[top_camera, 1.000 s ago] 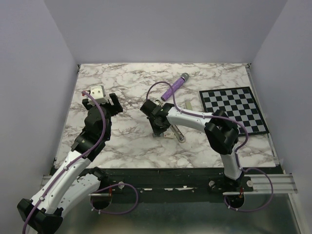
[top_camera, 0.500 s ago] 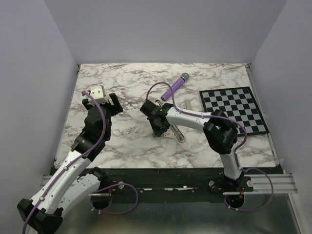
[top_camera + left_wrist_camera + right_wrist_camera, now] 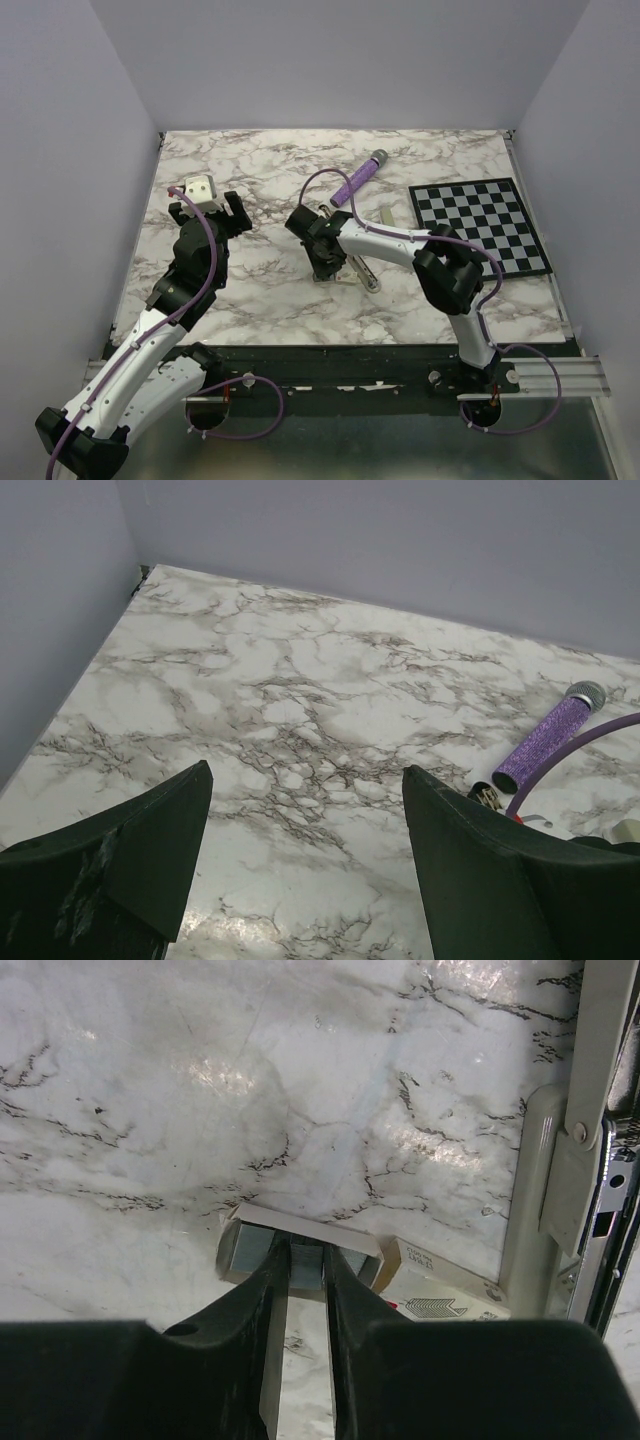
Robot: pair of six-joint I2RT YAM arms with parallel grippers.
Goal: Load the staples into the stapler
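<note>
You have a marble table with a checkerboard lying flat on its right side. Just left of the checkerboard lies a pale strip. Farther left and back is a purple cylinder. Left and nearer is the stapler, with a staple box just left of its near end.

Soft, even light falls from above on my marble table, leaving only faint shadows beneath my arms and white glare patches in my right wrist view, where my dark right gripper looks soft-edged near the lens.
</note>
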